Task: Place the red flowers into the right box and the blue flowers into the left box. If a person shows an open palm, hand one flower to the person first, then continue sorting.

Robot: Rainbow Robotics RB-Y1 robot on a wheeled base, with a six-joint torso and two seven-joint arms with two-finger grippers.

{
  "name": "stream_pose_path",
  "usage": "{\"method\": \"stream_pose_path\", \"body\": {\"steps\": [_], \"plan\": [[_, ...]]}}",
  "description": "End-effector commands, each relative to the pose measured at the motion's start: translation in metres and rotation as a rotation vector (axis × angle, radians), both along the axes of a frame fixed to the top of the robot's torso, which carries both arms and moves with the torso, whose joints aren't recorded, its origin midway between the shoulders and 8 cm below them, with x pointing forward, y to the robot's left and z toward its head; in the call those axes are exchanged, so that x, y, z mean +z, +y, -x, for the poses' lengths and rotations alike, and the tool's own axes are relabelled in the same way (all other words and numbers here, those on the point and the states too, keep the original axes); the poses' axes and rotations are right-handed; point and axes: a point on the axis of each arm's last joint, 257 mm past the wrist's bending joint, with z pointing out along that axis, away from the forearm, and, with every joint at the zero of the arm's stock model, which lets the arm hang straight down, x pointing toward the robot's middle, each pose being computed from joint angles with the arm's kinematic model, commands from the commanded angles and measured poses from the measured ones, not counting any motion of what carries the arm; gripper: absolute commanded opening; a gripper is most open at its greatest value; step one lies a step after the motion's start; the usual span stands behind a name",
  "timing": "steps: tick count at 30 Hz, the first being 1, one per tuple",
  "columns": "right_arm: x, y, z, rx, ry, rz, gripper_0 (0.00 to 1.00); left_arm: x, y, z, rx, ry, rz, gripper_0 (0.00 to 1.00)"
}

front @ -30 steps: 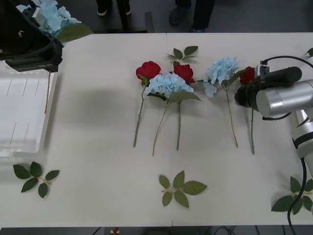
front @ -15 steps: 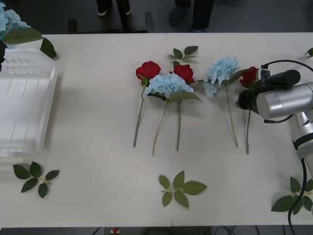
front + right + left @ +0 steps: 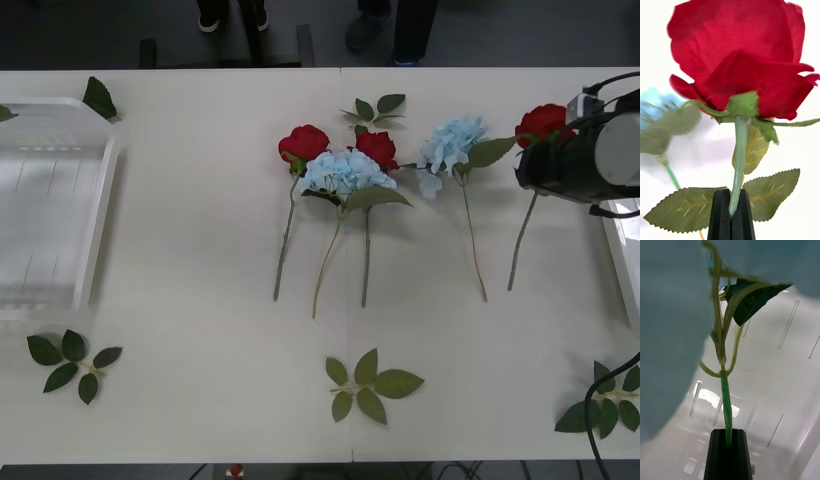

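Note:
My right gripper hangs at the table's right side, shut on the stem of a red rose whose stem dangles above the table. Close up, the black fingers pinch the stem just under the bloom. My left gripper is shut on the green stem of a blue flower above the slotted left box. One leaf of it shows by the left box. Two red roses and two blue flowers lie mid-table.
The right box shows as a white rim at the right edge. Loose leaf sprigs lie at the front middle, front left, front right and far middle.
My right gripper has lifted the red rose off the table. The left arm has moved left out of the front view with its blue flower.

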Motion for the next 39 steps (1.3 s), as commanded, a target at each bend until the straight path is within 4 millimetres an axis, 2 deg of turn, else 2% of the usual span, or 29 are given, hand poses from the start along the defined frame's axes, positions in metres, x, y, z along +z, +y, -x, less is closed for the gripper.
{"method": "stream_pose_path", "body": {"steps": [1, 2, 3, 6, 7, 8, 9, 11, 13, 16, 17, 20, 23, 25, 26, 27, 28, 30, 31, 35, 36, 37, 39], "plan": [[0.064, -0.042, 0.007, 0.05, -0.078, 0.073, 0.0, -0.001, -0.002, -0.011, -0.003, -0.022, -0.003, 0.0], [0.073, -0.062, 0.014, 0.045, -0.069, 0.082, 0.0, -0.005, -0.005, -0.015, -0.005, -0.026, 0.003, 0.0], [0.074, -0.069, 0.017, 0.044, -0.061, 0.09, 0.0, -0.007, -0.006, -0.015, -0.004, -0.026, 0.004, 0.0], [0.081, -0.121, 0.037, 0.023, -0.016, 0.15, 0.0, -0.011, -0.01, -0.021, -0.009, -0.037, 0.009, 0.0], [0.083, -0.131, 0.041, 0.019, -0.009, 0.168, 0.0, -0.012, -0.011, -0.021, -0.009, -0.036, 0.01, 0.0], [0.082, -0.161, 0.052, 0.002, 0.019, 0.221, 0.0, -0.014, -0.013, -0.022, -0.012, -0.038, 0.012, 0.01], [0.082, -0.173, 0.057, -0.005, 0.03, 0.242, 0.0, -0.014, -0.014, -0.023, -0.016, -0.04, 0.012, 0.01], [0.084, -0.216, 0.072, -0.027, 0.073, 0.31, 0.0, -0.02, -0.018, -0.026, -0.023, -0.047, 0.016, 0.01], [0.084, -0.24, 0.081, -0.042, 0.095, 0.329, 0.0, -0.026, -0.019, -0.028, -0.029, -0.055, 0.015, 0.01], [0.079, -0.291, 0.095, -0.073, 0.13, 0.387, 0.0, -0.043, -0.021, -0.032, -0.044, -0.073, 0.003, 0.0], [0.075, -0.301, 0.097, -0.078, 0.138, 0.399, 0.0, -0.047, -0.021, -0.033, -0.048, -0.077, -0.002, 0.0], [0.049, -0.337, 0.11, -0.102, 0.173, 0.439, 0.0, -0.052, -0.021, -0.035, -0.05, -0.075, -0.012, 0.0], [0.026, -0.349, 0.116, -0.108, 0.194, 0.451, 0.0, -0.052, -0.02, -0.034, -0.051, -0.073, -0.015, 0.0], [0.012, -0.348, 0.118, -0.111, 0.21, 0.438, 0.0, -0.052, -0.019, -0.035, -0.052, -0.074, -0.022, 0.05], [0.006, -0.346, 0.118, -0.112, 0.213, 0.431, 0.0, -0.051, -0.016, -0.034, -0.05, -0.074, -0.028, 0.41], [0.002, -0.344, 0.117, -0.111, 0.215, 0.426, 0.0, -0.051, -0.015, -0.033, -0.047, -0.072, -0.032, 0.83], [-0.002, -0.341, 0.117, -0.114, 0.217, 0.419, 0.0, -0.052, -0.013, -0.033, -0.044, -0.071, -0.033, 1.0], [-0.005, -0.339, 0.116, -0.116, 0.214, 0.41, 0.0, -0.052, -0.012, -0.033, -0.045, -0.07, -0.035, 1.0], [-0.005, -0.338, 0.116, -0.115, 0.213, 0.408, 0.06, -0.052, -0.012, -0.033, -0.047, -0.07, -0.036, 1.0], [-0.004, -0.335, 0.113, -0.113, 0.203, 0.397, 0.39, -0.052, -0.01, -0.032, -0.045, -0.067, -0.039, 1.0], [-0.003, -0.336, 0.113, -0.114, 0.202, 0.397, 0.44, -0.052, -0.01, -0.031, -0.044, -0.064, -0.039, 1.0], [-0.001, -0.335, 0.111, -0.111, 0.195, 0.399, 0.54, -0.05, -0.008, -0.03, -0.041, -0.065, -0.039, 1.0], [0.005, -0.331, 0.106, -0.106, 0.178, 0.398, 0.58, -0.05, -0.013, -0.029, -0.034, -0.065, -0.008, 1.0]]}}
